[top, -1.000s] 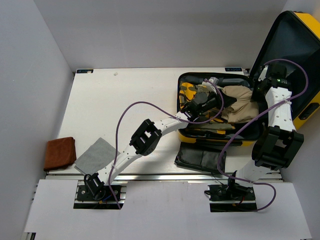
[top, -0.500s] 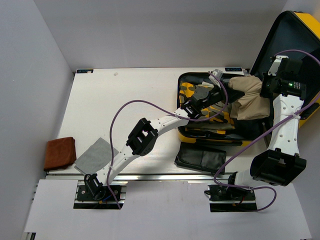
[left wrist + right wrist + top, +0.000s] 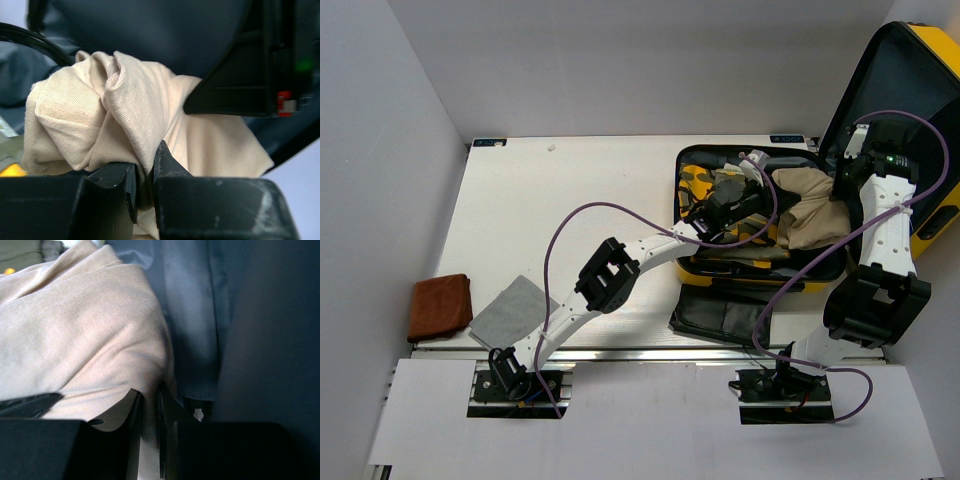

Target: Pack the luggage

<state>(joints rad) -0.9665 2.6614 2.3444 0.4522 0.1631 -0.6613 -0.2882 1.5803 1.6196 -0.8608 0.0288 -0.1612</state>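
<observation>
The yellow luggage (image 3: 932, 215) lies open at the table's far right, its lid standing up with dark grey lining (image 3: 200, 315). A beige cloth (image 3: 810, 205) is held up above the base, over other clothes. My left gripper (image 3: 757, 195) is shut on the cloth's left end; the left wrist view shows a fold of the cloth (image 3: 125, 105) pinched between its jaws. My right gripper (image 3: 847, 180) is shut on the cloth's right end by the lid; the cloth (image 3: 85, 335) passes between its jaws there.
A flat black pouch (image 3: 722, 318) lies on the table just in front of the luggage. A grey cloth (image 3: 512, 310) and a rust-brown folded cloth (image 3: 440, 305) lie at the near left. Yellow-patterned and dark items (image 3: 698, 185) fill the luggage's left part.
Both grippers lifted the beige cloth up and back half a second ago, then lowered it a little over the luggage base. The right arm swung out toward the lid and back in.
</observation>
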